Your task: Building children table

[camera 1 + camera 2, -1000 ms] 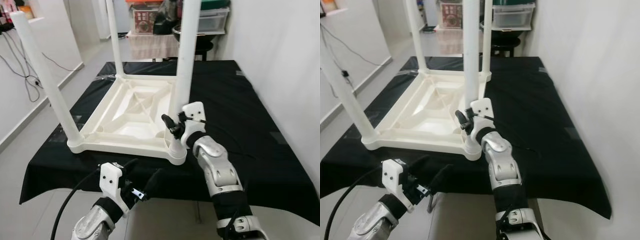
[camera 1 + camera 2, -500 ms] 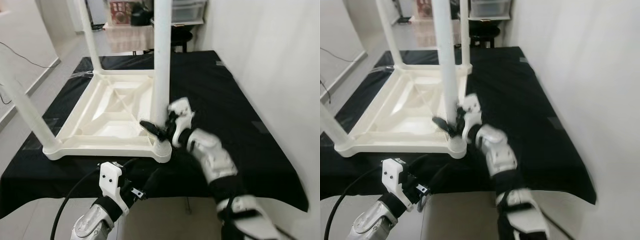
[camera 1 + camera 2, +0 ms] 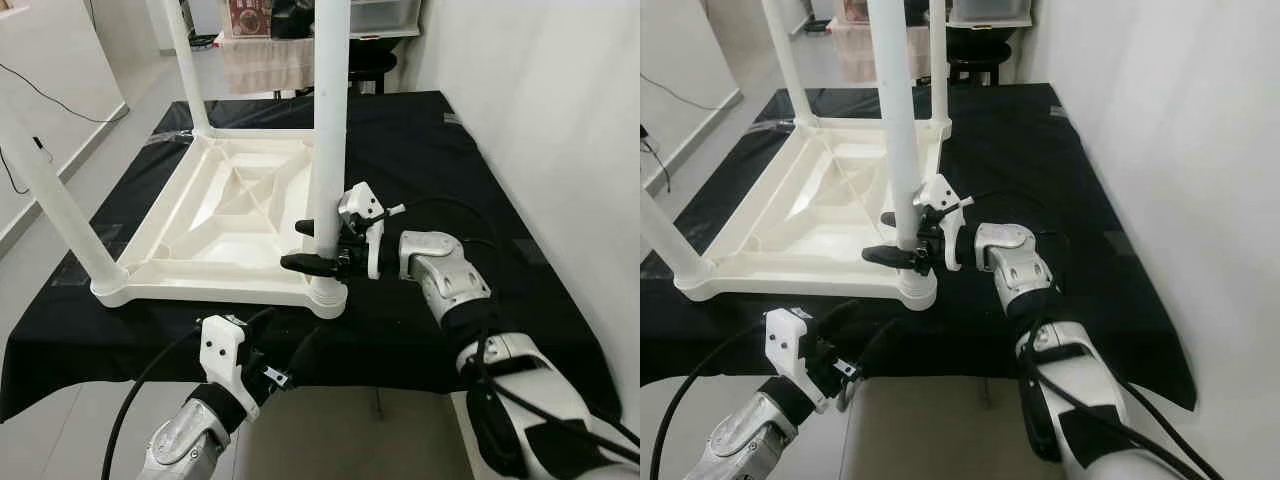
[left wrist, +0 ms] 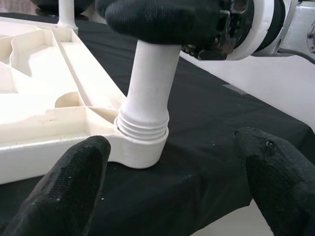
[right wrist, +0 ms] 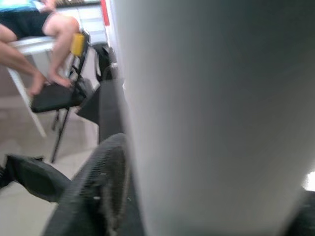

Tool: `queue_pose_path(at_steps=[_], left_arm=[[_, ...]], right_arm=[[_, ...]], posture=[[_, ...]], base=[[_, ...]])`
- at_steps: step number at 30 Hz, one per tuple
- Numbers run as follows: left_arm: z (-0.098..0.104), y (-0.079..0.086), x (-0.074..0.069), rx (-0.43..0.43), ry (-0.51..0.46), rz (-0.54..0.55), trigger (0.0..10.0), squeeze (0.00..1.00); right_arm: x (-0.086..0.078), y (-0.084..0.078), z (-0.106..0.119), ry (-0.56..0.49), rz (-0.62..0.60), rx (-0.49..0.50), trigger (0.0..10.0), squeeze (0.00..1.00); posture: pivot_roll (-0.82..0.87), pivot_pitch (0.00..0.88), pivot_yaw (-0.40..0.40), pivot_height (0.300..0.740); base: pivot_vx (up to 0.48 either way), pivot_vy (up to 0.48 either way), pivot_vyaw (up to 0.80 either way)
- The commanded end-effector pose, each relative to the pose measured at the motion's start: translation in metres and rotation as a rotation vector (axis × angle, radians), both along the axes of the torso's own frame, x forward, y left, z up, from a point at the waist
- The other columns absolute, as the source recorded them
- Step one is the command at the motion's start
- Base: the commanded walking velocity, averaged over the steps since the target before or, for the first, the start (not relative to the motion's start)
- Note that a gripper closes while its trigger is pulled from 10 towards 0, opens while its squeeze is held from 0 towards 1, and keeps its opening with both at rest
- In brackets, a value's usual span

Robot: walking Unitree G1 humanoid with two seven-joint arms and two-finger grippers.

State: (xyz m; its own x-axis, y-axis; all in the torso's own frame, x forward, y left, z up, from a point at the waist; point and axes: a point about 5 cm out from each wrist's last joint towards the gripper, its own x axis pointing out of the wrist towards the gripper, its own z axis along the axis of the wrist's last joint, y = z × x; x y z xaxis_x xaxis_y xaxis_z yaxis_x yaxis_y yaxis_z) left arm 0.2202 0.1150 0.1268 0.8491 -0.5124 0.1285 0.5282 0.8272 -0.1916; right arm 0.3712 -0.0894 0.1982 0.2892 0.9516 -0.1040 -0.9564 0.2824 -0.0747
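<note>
A white plastic children's table [image 3: 230,215] lies upside down on a black-covered table [image 3: 480,180], its legs pointing up. My right gripper [image 3: 296,246] reaches in from the right and is shut on the near-right leg [image 3: 330,120] just above its screw socket [image 3: 327,296], one black finger on each side. That leg looms as a pale blur in the right wrist view, with one finger [image 5: 98,191] beside it. My left gripper [image 3: 285,345] is open at the front table edge. Its two fingers [image 4: 74,182] stand wide apart, facing the socket [image 4: 142,140].
Other legs stand at the near left [image 3: 55,200] and far left [image 3: 185,60]. A white wall [image 3: 560,120] runs close along the right. Storage boxes and a stool [image 3: 370,60] stand behind the table. A seated person's legs [image 5: 44,29] show in the right wrist view.
My right gripper has swung around the leg and has closed on it. The head camera has shifted. The left gripper has stayed low and open.
</note>
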Motion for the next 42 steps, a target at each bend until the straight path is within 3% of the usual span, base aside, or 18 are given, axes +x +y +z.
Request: queue_pose_path(at_steps=[1,10,12,16,17,18,20,26,27,28,29,30,31,35,36,38,39,42], left_arm=[[-0.004,0.000,-0.001,0.008,0.012,0.008,10.0,0.00],[-0.002,-0.002,-0.003,0.001,0.009,0.008,10.0,0.00],[-0.002,-0.001,-0.005,0.000,0.009,0.009,10.0,0.00],[-0.002,-0.001,-0.006,0.000,0.009,0.009,10.0,0.00],[-0.001,0.000,-0.006,0.000,0.009,0.010,10.0,0.00],[-0.001,0.000,-0.006,0.000,0.009,0.010,10.0,0.00],[-0.001,0.002,-0.005,0.003,0.012,0.010,10.0,0.00],[-0.002,0.003,-0.004,0.004,0.014,0.013,10.0,0.00],[-0.002,0.003,-0.004,0.004,0.014,0.017,10.0,0.00],[-0.002,0.003,-0.004,0.004,0.014,0.017,10.0,0.00],[-0.002,0.003,-0.003,0.004,0.013,0.019,10.0,0.00],[-0.002,0.003,-0.003,0.004,0.013,0.019,10.0,0.00],[-0.002,0.003,-0.003,0.003,0.013,0.019,10.0,0.00],[-0.002,0.003,-0.002,0.003,0.014,0.015,10.0,0.00],[-0.002,0.002,-0.001,0.003,0.014,0.013,10.0,0.00],[-0.002,0.002,0.000,0.004,0.014,0.013,10.0,0.00],[-0.003,0.002,0.001,0.005,0.013,0.014,10.0,0.00],[-0.003,0.002,0.002,0.006,0.013,0.016,10.0,0.00]], right_arm=[[-0.002,0.005,0.002,0.027,0.057,0.022,0.0,0.00],[-0.005,-0.012,-0.019,0.050,-0.004,0.010,0.0,0.00],[-0.006,-0.008,-0.045,0.078,-0.266,-0.041,0.0,0.00],[-0.006,-0.006,-0.054,0.083,-0.374,-0.063,0.0,0.00],[-0.007,-0.008,-0.066,0.127,-0.703,-0.046,0.0,0.00],[-0.007,-0.008,-0.066,0.127,-0.703,-0.046,0.0,0.00],[-0.040,0.023,-0.085,0.101,-0.754,-0.091,0.0,0.00],[-0.041,0.033,-0.080,0.050,-0.743,-0.079,0.0,0.00],[-0.037,0.033,-0.078,0.040,-0.743,-0.085,7.6,0.00],[-0.037,0.033,-0.078,0.040,-0.743,-0.085,7.6,0.00],[-0.035,0.033,-0.077,0.039,-0.729,-0.086,10.0,0.00],[-0.035,0.033,-0.077,0.039,-0.729,-0.086,10.0,0.00],[-0.032,0.033,-0.071,0.036,-0.722,-0.056,10.0,1.00],[-0.021,0.038,-0.046,0.025,-0.531,0.078,10.0,1.00],[-0.016,0.039,-0.025,0.012,-0.347,0.143,10.0,0.98],[-0.016,0.038,-0.018,0.005,-0.289,0.146,10.0,0.98],[-0.021,0.033,-0.013,-0.052,-0.091,0.059,10.0,0.00],[-0.019,0.027,-0.013,-0.046,0.008,-0.005,10.0,0.00]], posture=[[0.02,0.042,-0.002,0.740],[0.01,0.058,-0.013,0.740],[0.01,0.066,-0.020,0.740],[0.01,0.066,-0.020,0.740],[0.01,0.069,-0.023,0.740],[0.01,0.069,-0.023,0.740],[0.02,0.070,-0.007,0.740],[0.01,0.068,0.003,0.740],[0.01,0.064,0.005,0.740],[0.01,0.064,0.005,0.740],[0.01,0.064,0.005,0.740],[0.01,0.064,0.005,0.740],[0.01,0.063,0.004,0.740],[0.00,0.059,0.005,0.740],[0.00,0.052,0.004,0.740],[0.00,0.052,0.004,0.740],[0.01,0.045,-0.002,0.740],[0.01,0.039,-0.004,0.740]], base=[[0.000,0.000,0.00],[0.000,0.000,0.00],[0.000,0.000,0.00],[0.000,0.000,0.00],[0.000,0.000,0.00],[0.000,0.000,0.00],[0.000,0.000,0.00],[0.000,0.000,0.00],[0.000,0.000,0.00],[0.000,0.000,0.00],[0.000,0.000,0.00],[0.000,0.000,0.00],[0.000,0.000,0.00],[0.000,0.000,0.00],[0.000,0.000,0.00],[0.000,0.000,0.00],[0.000,0.000,0.00],[0.000,0.000,0.00]])
